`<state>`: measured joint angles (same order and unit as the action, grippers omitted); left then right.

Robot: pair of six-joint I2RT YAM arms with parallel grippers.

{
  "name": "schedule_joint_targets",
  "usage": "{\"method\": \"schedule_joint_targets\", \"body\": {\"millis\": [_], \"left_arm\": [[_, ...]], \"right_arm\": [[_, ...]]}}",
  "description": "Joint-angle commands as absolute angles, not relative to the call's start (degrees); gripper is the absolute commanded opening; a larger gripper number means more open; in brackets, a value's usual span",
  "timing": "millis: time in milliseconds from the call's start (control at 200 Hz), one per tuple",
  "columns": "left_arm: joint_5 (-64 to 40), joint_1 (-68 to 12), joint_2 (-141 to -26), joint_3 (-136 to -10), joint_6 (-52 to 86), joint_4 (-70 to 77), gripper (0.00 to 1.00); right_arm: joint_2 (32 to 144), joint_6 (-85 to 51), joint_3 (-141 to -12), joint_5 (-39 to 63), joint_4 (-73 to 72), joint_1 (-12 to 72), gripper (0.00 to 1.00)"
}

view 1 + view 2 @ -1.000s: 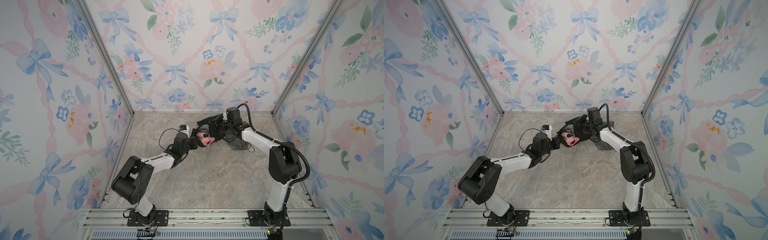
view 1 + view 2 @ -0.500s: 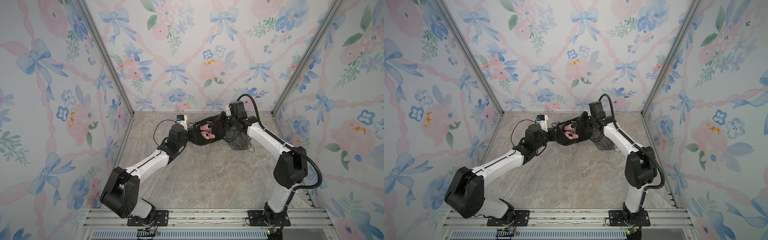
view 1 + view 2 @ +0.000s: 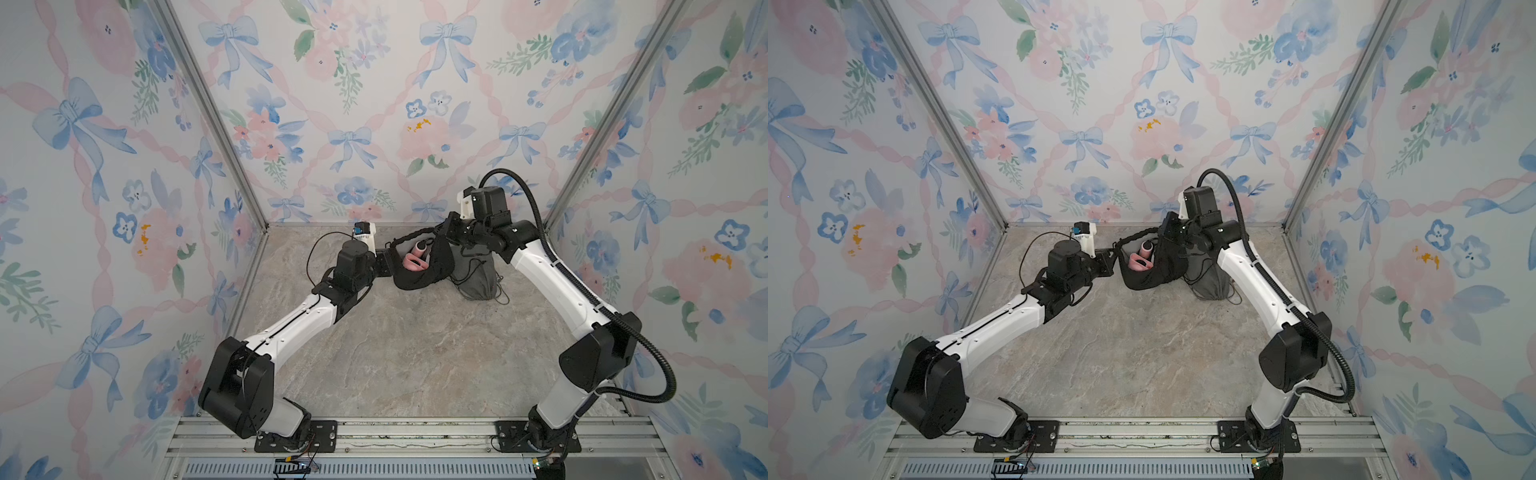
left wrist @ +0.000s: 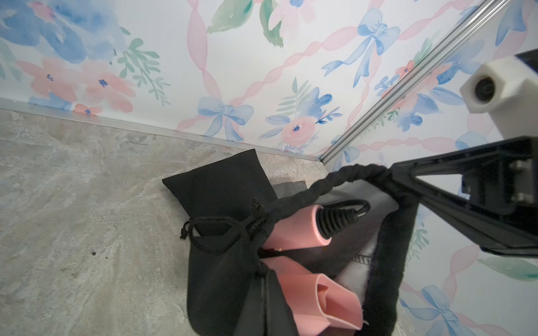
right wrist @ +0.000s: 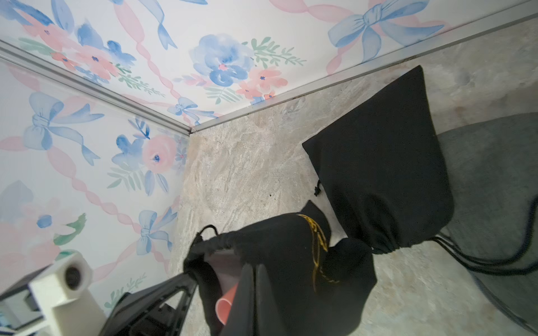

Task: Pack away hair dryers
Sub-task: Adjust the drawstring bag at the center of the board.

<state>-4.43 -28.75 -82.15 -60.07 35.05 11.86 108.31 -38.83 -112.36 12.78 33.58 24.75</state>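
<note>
**A:** Over the marbled grey tabletop (image 3: 407, 340), walled in by bow-and-flower paper, we have carried the black drawstring cloth pouch (image 3: 419, 279) back toward the rear wall. A second ago it hung nearer the middle.

**B:** And we stretch its mouth wider now. Our left gripper (image 3: 390, 258) and right gripper (image 3: 444, 237) stay clenched on its rim, with the small pink plastic hair dryer (image 3: 415, 262) inside. We judge this one nearly packed, though the mouth is not yet cinched.

**A:** Our right wrist shows what we cannot pick out from above: a second black cloth pouch (image 5: 384, 174), tied shut, against a grey cloth pouch (image 5: 495, 174).

**B:** Only our left wrist shows the dryer's ribbed black cord boot (image 4: 337, 221).
</note>
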Motion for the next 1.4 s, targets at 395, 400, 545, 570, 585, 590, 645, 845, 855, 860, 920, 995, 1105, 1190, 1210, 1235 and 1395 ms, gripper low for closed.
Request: {"method": "schedule_joint_targets", "body": {"millis": [395, 400, 545, 570, 585, 590, 645, 845, 855, 860, 920, 995, 1105, 1190, 1210, 1235, 1395], "left_arm": [[-6.9, -27.53, -75.66, -65.9, 33.69, 9.67, 0.0], [-6.92, -27.56, -75.67, -65.91, 33.63, 9.67, 0.0], [-7.08, -26.41, -76.17, -65.83, 33.59, 9.28, 0.0], [-7.21, -26.22, -76.47, -65.91, 33.6, 9.0, 0.0], [-7.35, -26.21, -76.7, -65.92, 33.71, 8.95, 0.0], [-7.45, -26.15, -76.71, -65.92, 33.73, 8.91, 0.0], [-7.84, -26.11, -76.59, -66.11, 33.7, 8.46, 0.0], [-6.42, -25.42, -73.68, -64.6, 32.8, 6.68, 0.0], [-6.42, -25.41, -73.61, -64.45, 32.77, 6.59, 0.0], [-6.42, -25.4, -73.55, -64.35, 32.73, 6.55, 0.0], [-6.08, -25.3, -72.97, -63.0, 32.67, 6.33, 0.0], [-5.85, -25.42, -71.94, -60.76, 32.68, 6.47, 0.0], [-5.38, -25.42, -69.79, -57.64, 32.69, 6.33, 0.0], [-5.14, -25.55, -67.9, -55.28, 32.85, 6.33, 0.0], [-4.96, -25.58, -67.48, -54.74, 32.95, 6.33, 0.0], [-4.9, -25.64, -67.04, -54.17, 33.1, 6.37, 0.0], [-3.12, -28.3, -65.6, -51.46, 33.45, 6.47, 0.0]], "right_arm": [[115.21, -26.34, -122.7, 11.73, 45.38, 24.77, 0.0], [115.15, -26.31, -122.74, 11.76, 45.38, 24.78, 0.0], [113.54, -25.27, -122.87, 13.75, 43.38, 27.38, 0.0], [113.32, -24.99, -122.83, 13.67, 43.04, 27.79, 0.0], [113.29, -24.76, -122.77, 13.58, 42.77, 27.93, 0.0], [113.29, -24.68, -122.69, 13.56, 42.65, 28.03, 0.0], [113.89, -24.24, -122.21, 12.83, 42.1, 28.21, 0.0], [116.74, -25.71, -120.84, 14.3, 40.09, 28.49, 0.0], [116.72, -25.61, -120.78, 14.19, 39.9, 28.55, 0.0], [116.72, -25.55, -120.73, 14.12, 39.86, 28.6, 0.0], [116.93, -25.23, -120.89, 14.36, 39.06, 28.92, 0.0], [118.03, -25.23, -121.99, 14.83, 38.76, 28.83, 0.0], [120.37, -24.96, -124.58, 16.61, 38.0, 28.58, 0.0], [121.98, -24.33, -126.11, 17.62, 36.44, 28.51, 0.0], [122.37, -24.16, -126.54, 17.78, 36.05, 28.48, 0.0], [122.96, -23.89, -127.08, 17.98, 35.55, 28.5, 0.0], [127.32, -22.21, -132.57, 20.68, 33.44, 28.3, 0.0]]}}
